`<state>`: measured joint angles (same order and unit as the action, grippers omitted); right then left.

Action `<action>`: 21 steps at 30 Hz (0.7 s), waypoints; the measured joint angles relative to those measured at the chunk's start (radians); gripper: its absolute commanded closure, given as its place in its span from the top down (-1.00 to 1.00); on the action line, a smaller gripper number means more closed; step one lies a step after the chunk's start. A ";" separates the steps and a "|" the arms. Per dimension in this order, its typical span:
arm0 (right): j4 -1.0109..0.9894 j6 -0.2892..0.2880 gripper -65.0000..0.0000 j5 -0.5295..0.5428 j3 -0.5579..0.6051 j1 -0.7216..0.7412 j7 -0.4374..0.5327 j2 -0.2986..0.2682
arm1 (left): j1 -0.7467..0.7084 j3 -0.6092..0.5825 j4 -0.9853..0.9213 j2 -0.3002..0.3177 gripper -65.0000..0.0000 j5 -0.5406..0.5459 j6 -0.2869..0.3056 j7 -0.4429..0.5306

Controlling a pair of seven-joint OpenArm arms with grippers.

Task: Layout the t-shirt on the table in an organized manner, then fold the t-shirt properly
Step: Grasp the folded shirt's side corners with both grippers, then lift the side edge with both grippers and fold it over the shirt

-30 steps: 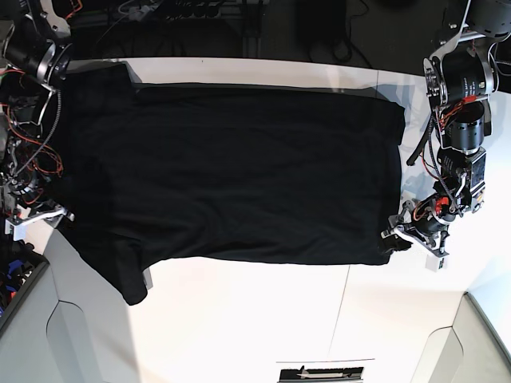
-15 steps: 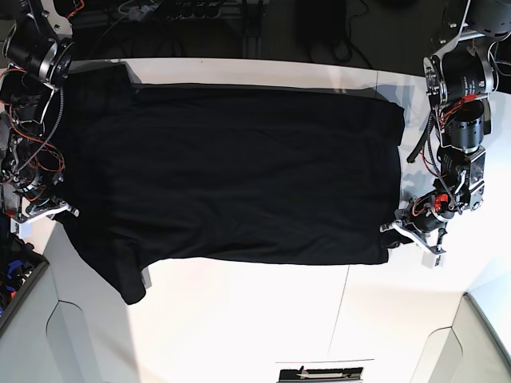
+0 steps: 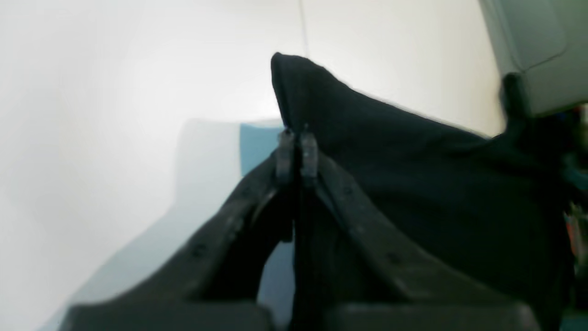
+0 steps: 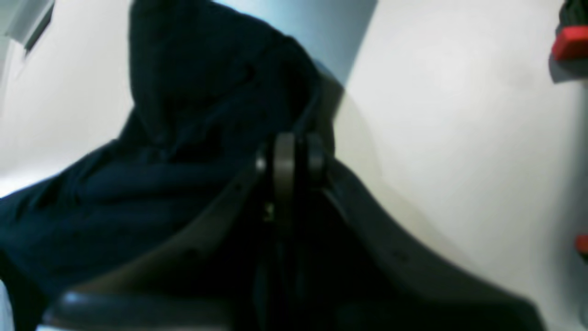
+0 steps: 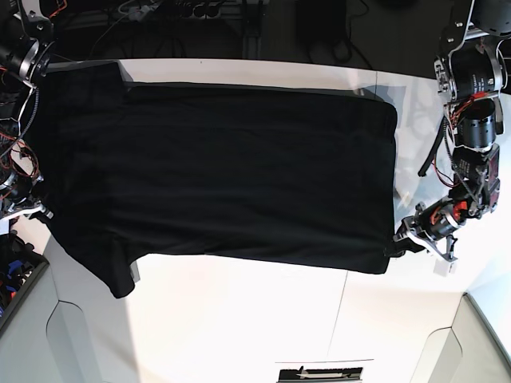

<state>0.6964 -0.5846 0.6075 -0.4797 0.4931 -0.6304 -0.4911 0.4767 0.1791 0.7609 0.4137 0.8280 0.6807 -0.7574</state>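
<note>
The t-shirt (image 5: 223,175) lies spread, plain black side up, across the white table (image 5: 263,327). The left gripper (image 5: 402,239) pinches its corner on the right, while the right gripper (image 5: 40,212) sits at its left edge.

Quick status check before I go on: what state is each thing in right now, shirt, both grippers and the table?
t-shirt: spread flat, plain black side up, one sleeve reaching toward the near edge, pinched at two edges.
left gripper: shut on the t-shirt at a corner of the cloth.
right gripper: shut on the t-shirt, fabric bunched around its fingertips.
table: white, bare in front of the shirt.
</note>
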 measured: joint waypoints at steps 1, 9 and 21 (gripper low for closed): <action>0.000 -0.003 -1.00 0.004 0.000 0.000 -0.003 -0.002 | -0.005 0.000 0.024 0.003 -1.00 0.046 0.000 -0.048; 0.217 -0.001 -1.00 0.015 0.003 -0.142 -0.029 -0.004 | -0.245 -0.002 0.402 0.029 -1.00 0.188 0.002 -0.222; 0.687 -0.007 -1.00 0.035 -0.087 -0.502 -0.035 -0.037 | -0.503 0.103 0.715 0.068 -1.00 0.142 0.005 -0.208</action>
<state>1.3834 -0.5919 0.6430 -0.5671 -0.0086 -0.6655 -0.5285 -0.0265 0.2825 1.4761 0.4820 0.9703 0.6857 -0.9653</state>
